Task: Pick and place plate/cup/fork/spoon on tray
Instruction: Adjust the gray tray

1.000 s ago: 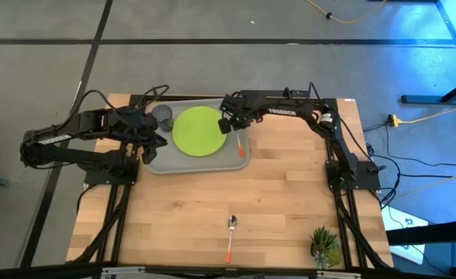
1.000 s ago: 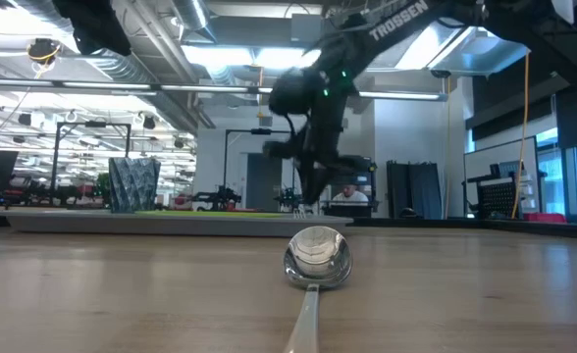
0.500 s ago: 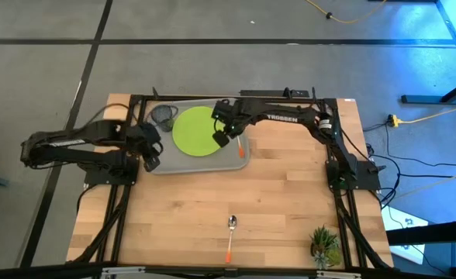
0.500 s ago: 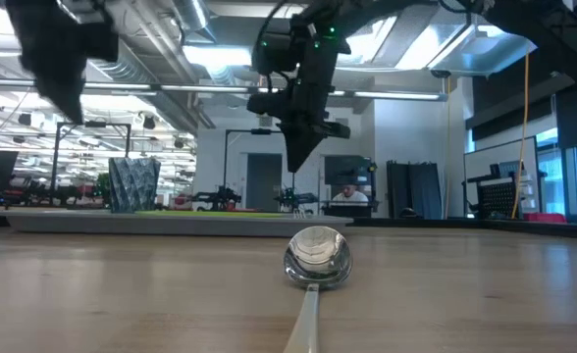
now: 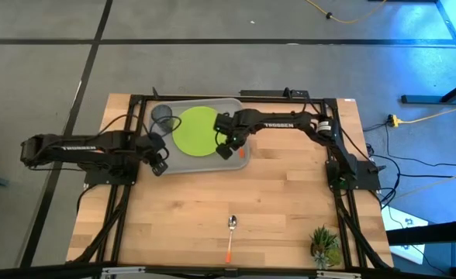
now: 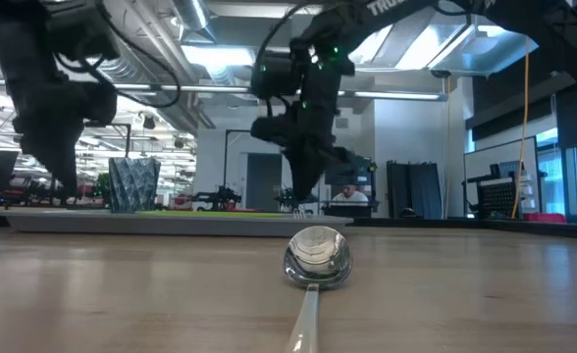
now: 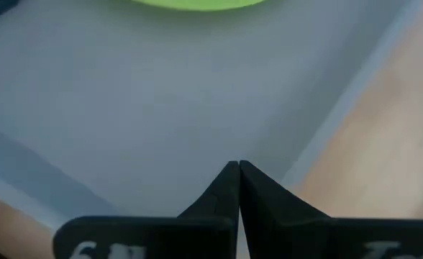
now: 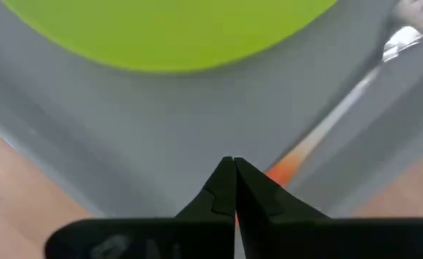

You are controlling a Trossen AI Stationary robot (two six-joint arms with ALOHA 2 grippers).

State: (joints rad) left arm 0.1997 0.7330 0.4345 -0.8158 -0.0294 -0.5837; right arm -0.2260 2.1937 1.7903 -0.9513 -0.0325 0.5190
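While the spoon [image 5: 231, 224] lies alone on the near boards, both arms have drawn back over the tray [image 5: 201, 166]: left gripper [image 5: 160, 165] and right gripper [image 5: 226, 149] now pinched together, empty. Plate [image 5: 195, 130], cup [image 5: 162, 115], fork [image 8: 341, 115] sit delivered; spoon remains.

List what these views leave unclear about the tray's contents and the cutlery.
- Fork: tines blurred and cut by the right wrist view's edge; in the high view the right gripper covers most of it.
- Cup: contents unreadable through its dark wall, low view.
- Spoon: handle cut off by the low view's bottom edge.
- Plate: right edge partly hidden by the right gripper.
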